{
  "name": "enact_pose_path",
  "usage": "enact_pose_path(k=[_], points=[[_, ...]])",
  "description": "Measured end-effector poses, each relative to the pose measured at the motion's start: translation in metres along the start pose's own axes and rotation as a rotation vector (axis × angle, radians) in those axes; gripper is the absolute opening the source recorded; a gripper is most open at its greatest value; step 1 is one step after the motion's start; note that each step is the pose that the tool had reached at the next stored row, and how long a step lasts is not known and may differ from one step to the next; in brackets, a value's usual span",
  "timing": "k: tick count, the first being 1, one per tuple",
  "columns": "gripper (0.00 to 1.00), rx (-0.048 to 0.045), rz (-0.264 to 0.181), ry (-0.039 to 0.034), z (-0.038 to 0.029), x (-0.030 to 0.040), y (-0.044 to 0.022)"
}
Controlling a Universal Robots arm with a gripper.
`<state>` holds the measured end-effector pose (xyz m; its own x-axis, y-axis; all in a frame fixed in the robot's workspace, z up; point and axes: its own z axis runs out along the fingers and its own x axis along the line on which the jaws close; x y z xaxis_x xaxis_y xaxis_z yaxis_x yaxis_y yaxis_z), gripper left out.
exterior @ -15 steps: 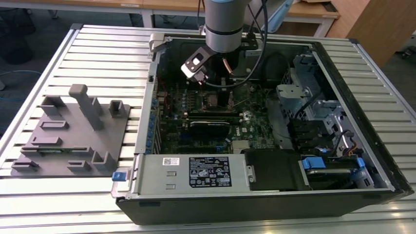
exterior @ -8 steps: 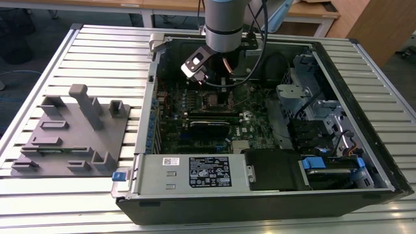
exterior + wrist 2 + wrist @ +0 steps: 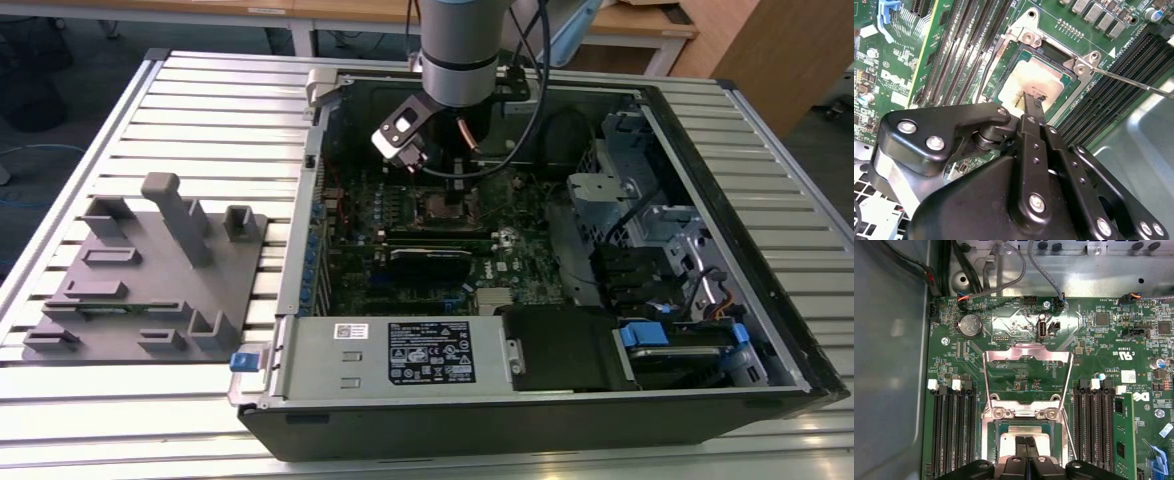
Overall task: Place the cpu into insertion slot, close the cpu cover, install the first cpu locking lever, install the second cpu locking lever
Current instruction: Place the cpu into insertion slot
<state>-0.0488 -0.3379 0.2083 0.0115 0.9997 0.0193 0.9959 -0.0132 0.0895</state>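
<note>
Closest in both wrist views is the gripper (image 3: 1033, 101) (image 3: 1025, 439), its black linkage drawn in and its two slim fingers (image 3: 1035, 114) nearly closed with a small gap and nothing between them. The tips are down at the cpu (image 3: 1036, 80), at the near edge of its pale beige top; whether they press on it or hover just above cannot be told. The cpu lies flat inside the slot (image 3: 1051, 60), whose dark frame surrounds it on every visible side, so the chip is already seated. Just beyond the slot in the first wrist view, the cover (image 3: 1027, 372) is swung back on its hinge, open, with green board showing through its square window. One thin wire lever (image 3: 1134, 82) runs out free from the corner of the slot, not latched. Long black memory slots (image 3: 951, 430) flank the socket on both sides of the board (image 3: 1004, 325). In the exterior view, the arm (image 3: 461, 45) reaches down into the open case (image 3: 534, 420), which lies on a slatted metal table (image 3: 200, 100). On that table, toward the exterior view's left and apart from the case, sits a grey fixture (image 3: 147, 270) with upright posts.
</note>
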Motion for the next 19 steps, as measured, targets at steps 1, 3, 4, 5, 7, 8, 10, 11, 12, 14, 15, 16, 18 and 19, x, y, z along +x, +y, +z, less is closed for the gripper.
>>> enact_pose_path(k=[1,3,4,5,7,8,10,11,12,14,15,16,18,19], points=[[0.12,0.0,0.0,0.0,-0.0001,0.0,0.0],[0.12,0.0,0.0,0.0,-0.0003,0.0,0.0],[0.12,0.0,0.0,0.0,-0.0004,0.0,0.0],[0.12,0.0018,0.0,0.0,-0.0004,0.0,0.0001],[0.12,0.0275,0.0,-0.0005,-0.0002,0.0,0.0002],[0.12,0.0324,0.0,-0.0008,-0.0002,0.0,0.0002],[0.12,0.0325,0.001,-0.0007,-0.0002,0.0,0.0002],[0.12,0.0326,0.001,-0.0006,-0.0002,0.0,0.0002],[0.12,0.0326,0.001,-0.0005,-0.0001,0.0,0.0002],[0.12,0.0326,0.001,-0.0004,-0.0001,0.0,0.0002],[0.12,0.0327,0.001,-0.0005,-0.0001,0.0,0.0002],[0.11,0.0328,0.001,-0.0005,-0.0001,0.0,0.0002],[0.11,0.0329,0.001,-0.0005,-0.0002,0.0,0.0002],[0.11,0.0329,0.001,-0.0005,-0.0001,0.0,0.0002]])
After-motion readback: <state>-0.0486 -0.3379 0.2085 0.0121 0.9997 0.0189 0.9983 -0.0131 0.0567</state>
